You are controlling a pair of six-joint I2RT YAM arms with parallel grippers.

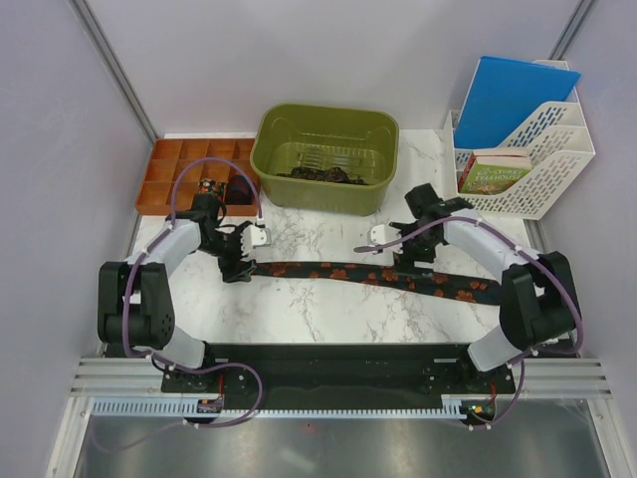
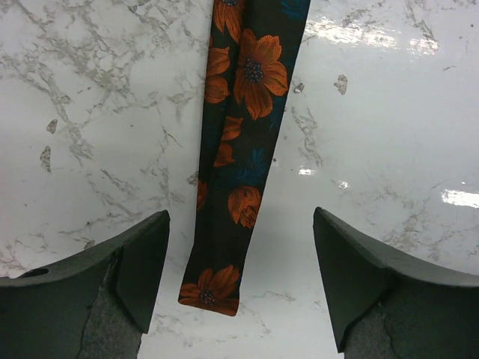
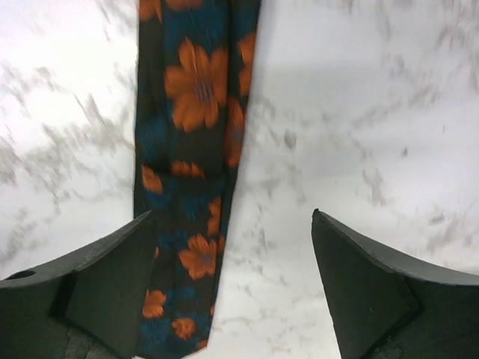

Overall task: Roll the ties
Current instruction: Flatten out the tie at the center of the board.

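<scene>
A long black tie (image 1: 368, 275) with orange flowers lies flat across the marble table, unrolled, running from left to right. My left gripper (image 1: 237, 267) hovers over its narrow left end. In the left wrist view that blunt end (image 2: 210, 290) lies on the table between the open fingers (image 2: 138, 262), nearer the left one, untouched. My right gripper (image 1: 406, 261) hangs over the tie's wider part. In the right wrist view the tie (image 3: 196, 112) passes under the left finger (image 3: 112, 277), and the jaws stand wide apart with nothing held. Dark coiled ties (image 1: 320, 174) lie in the green bin.
The green bin (image 1: 299, 124) stands at the back centre. An orange compartment tray (image 1: 169, 169) sits back left. A white file rack (image 1: 542, 149) with a blue folder and a book stands back right. Grey walls close in on both sides.
</scene>
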